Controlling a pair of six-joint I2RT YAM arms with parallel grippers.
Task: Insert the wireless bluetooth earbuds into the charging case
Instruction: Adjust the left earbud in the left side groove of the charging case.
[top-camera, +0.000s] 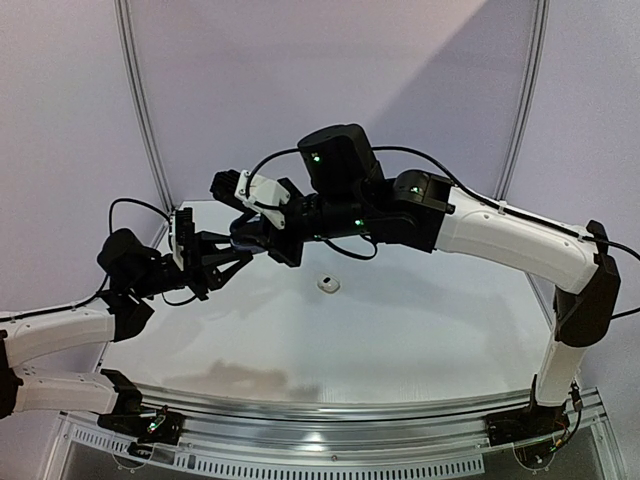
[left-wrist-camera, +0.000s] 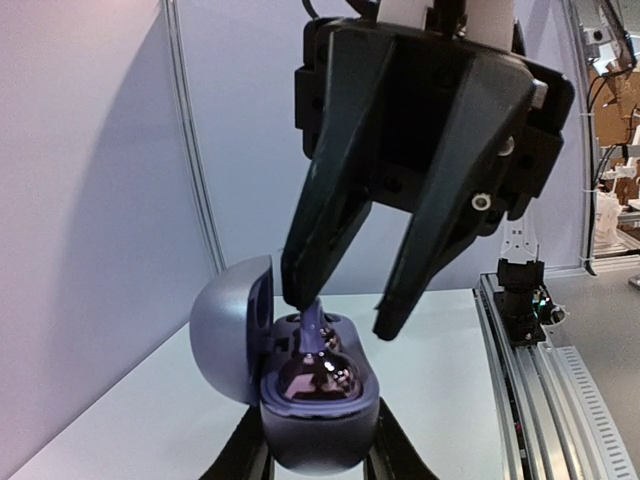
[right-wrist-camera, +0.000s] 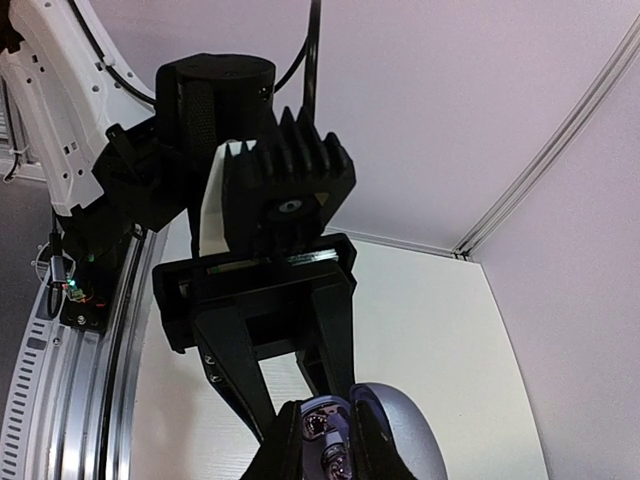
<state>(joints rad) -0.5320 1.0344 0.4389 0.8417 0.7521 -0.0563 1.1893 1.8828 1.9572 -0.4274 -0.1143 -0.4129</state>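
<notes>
My left end effector (top-camera: 232, 256) is clamped on the charging case (left-wrist-camera: 325, 425), one finger on each side of its rounded body, and holds it in the air above the table (top-camera: 420, 320), toward 10 o'clock from the table's middle in the top view. The case is blue-grey. Its lid (left-wrist-camera: 228, 330) is swung open and stands at 9 o'clock of the body in my left wrist view.

My right end effector (left-wrist-camera: 345, 308) hangs over the open case from 12 o'clock, fingers pointing down. They are parted, with a clear gap between the tips. The fingertip (left-wrist-camera: 298, 285) nearer the lid touches the upright stem of an earbud (left-wrist-camera: 313, 325) standing in the case. The other fingertip (left-wrist-camera: 395, 315) hangs apart from it, over the case's 3 o'clock rim. I am not pinching the stem between both fingers.

No second earbud sits in the case.

A white earbud (top-camera: 328, 284) lies alone on the table, at about 4 o'clock from the held case and well apart from both end effectors.
</notes>
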